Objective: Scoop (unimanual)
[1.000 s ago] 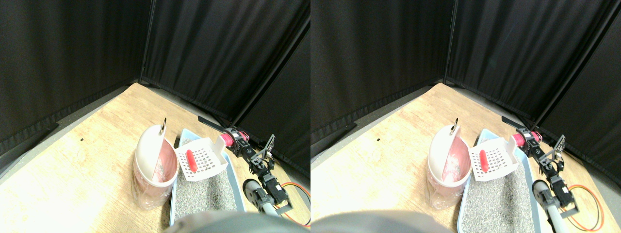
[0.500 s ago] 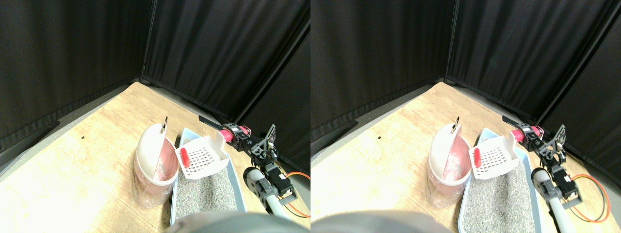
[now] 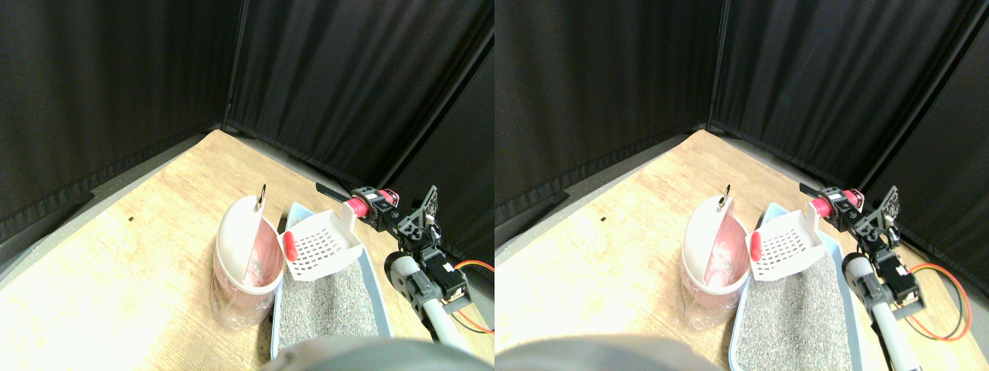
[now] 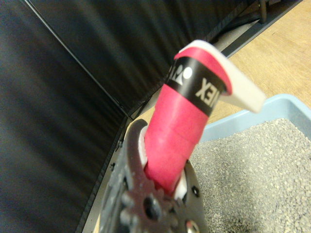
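A white slotted scoop (image 3: 323, 246) hangs tilted above the far end of the light blue litter tray (image 3: 382, 297). Its front lip points down toward the pink bin (image 3: 246, 267). A small red piece (image 3: 289, 246) lies at that lip, right beside the bin's opening. My right gripper (image 3: 372, 212) is shut on the scoop's red-wrapped handle (image 3: 356, 206). In the wrist view the red handle (image 4: 182, 128) runs out from between the dark jaws of the gripper (image 4: 163, 183), over the grey litter (image 4: 252, 174).
The bin's white swing lid (image 3: 236, 232) stands tipped up on its left side. Grey litter (image 3: 324, 305) fills the tray. An orange cable (image 3: 473, 267) loops on the wooden floor at the right. Black curtains close off the back.
The scoop has tipped further toward the bin and lifted a little. The red piece has slid from the scoop's middle to its front lip. My arm has moved up.
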Robot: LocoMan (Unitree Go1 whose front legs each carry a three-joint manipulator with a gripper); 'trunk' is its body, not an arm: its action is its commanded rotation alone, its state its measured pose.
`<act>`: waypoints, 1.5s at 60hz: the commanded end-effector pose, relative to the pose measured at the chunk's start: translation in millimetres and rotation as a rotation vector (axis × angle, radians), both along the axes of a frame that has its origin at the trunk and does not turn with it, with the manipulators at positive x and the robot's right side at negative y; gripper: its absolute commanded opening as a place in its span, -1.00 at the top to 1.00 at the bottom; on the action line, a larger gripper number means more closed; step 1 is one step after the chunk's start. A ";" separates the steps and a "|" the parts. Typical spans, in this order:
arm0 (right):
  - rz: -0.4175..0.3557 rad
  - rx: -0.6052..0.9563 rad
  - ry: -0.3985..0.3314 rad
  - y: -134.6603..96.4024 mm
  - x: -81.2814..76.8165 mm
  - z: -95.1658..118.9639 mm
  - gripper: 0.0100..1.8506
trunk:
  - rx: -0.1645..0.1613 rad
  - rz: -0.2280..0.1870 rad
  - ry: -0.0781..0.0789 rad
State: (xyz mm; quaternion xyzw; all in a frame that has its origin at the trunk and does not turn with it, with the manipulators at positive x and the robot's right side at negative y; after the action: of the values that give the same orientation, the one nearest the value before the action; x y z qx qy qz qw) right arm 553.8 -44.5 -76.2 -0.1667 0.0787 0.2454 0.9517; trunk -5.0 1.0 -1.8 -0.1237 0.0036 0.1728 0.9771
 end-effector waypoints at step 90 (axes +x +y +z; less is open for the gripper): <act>0.023 0.135 -0.281 1.6 7.6 25.5 0.88 | -0.005 -0.004 0.024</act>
State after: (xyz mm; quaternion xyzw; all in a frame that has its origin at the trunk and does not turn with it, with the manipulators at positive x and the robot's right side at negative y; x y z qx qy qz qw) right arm 562.2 -45.7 -58.5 -0.1504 -0.0488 0.2314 0.9599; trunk -4.9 -0.1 -2.6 -0.1228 0.0067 0.1692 0.9779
